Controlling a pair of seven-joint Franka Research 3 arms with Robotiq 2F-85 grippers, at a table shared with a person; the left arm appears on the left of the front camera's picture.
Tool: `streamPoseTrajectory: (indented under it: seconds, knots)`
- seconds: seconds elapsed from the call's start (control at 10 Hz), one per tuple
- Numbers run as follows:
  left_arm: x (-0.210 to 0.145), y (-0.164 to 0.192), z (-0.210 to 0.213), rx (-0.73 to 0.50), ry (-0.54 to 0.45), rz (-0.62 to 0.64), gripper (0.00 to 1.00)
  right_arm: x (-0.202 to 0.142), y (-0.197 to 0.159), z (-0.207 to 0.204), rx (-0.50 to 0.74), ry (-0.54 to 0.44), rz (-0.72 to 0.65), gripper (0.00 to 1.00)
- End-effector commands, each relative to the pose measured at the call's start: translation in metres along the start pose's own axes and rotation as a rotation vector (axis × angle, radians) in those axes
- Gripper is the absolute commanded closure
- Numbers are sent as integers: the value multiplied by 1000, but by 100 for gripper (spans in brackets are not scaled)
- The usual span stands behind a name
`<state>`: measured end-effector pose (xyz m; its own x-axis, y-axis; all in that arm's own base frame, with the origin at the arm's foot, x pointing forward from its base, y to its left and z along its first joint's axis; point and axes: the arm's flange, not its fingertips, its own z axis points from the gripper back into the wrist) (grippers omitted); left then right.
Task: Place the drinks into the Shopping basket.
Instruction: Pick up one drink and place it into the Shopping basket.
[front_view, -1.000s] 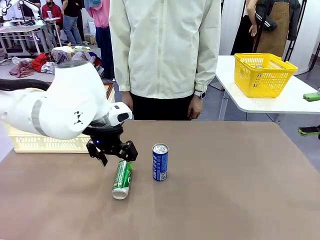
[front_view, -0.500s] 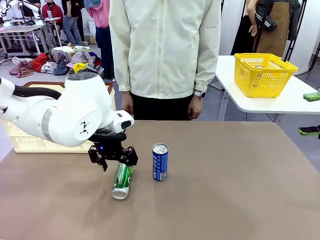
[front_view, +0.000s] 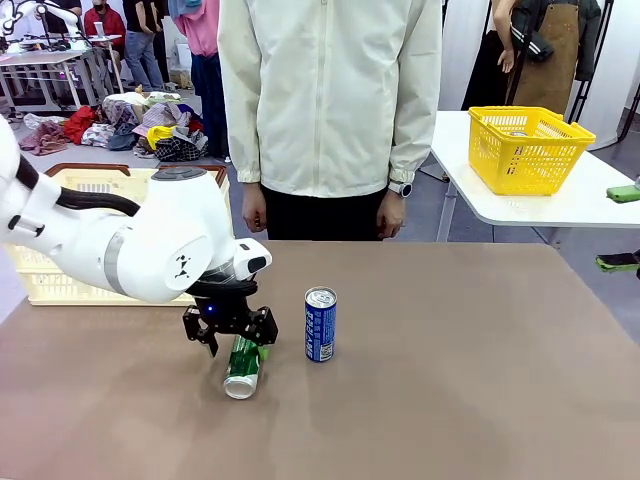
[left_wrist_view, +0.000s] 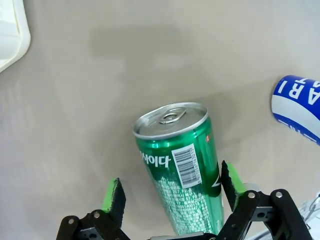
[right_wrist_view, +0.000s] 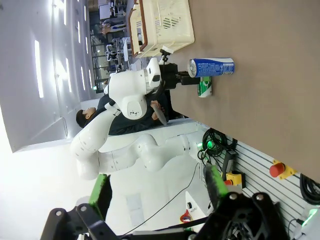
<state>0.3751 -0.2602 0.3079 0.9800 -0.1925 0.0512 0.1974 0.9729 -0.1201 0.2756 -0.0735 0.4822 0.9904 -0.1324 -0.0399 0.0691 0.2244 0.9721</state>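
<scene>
At the left edge of the front view we see the large cream-white slotted plastic Shopping basket with its dark red-brown rim, standing at the table's far left corner. The white left arm reaches in front of it from the left of the frame, over the brown table.

Its left gripper points down just left of centre, low over the small slim green metal can. That can lies on its side on the table, silver base toward the bottom of the frame. In the left wrist view the left gripper has its jaws well apart and astride the green can. The pad on the left of that frame stands clear of the can, with bare table between. The pad on the right sits just beside the can's wall; we cannot tell whether it touches.

Just right of the green can, the small slim blue metal can with white lettering stands upright, apart from it. Behind the table stands a person in a pale jacket, hands hanging at the sides.

In the right wrist view the right gripper rises from the bottom edge, jaws wide apart and holding nothing.
</scene>
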Motion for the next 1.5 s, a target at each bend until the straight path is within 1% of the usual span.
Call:
streamPoseTrajectory:
  seconds: [0.0,0.2,0.3,0.4,0.6,0.9,1.1,1.2,1.4]
  knots:
    - [6,-3,-2,29,-16,0,0,-1,4,2,5,3,-2,0]
    - [7,-4,-5,36,10,-8,0,-1,4,2,5,3,-2,0]
    - [7,-4,-4,36,7,-10,52,-1,4,2,5,3,-2,0]
    - [6,-4,-4,28,20,-7,100,-1,4,2,5,3,-2,0]
    - [5,-4,-4,24,12,-22,100,-1,4,2,5,3,-2,0]
    - [5,-5,-6,9,40,-48,100,-1,4,2,5,3,-2,0]
    - [2,-5,1,-17,56,-77,100,-1,4,2,5,3,-2,0]
    - [3,-4,16,-15,83,-89,100,-1,4,2,5,3,-2,0]
    - [-6,-9,91,-18,87,-145,100,-1,4,2,5,3,-2,0]
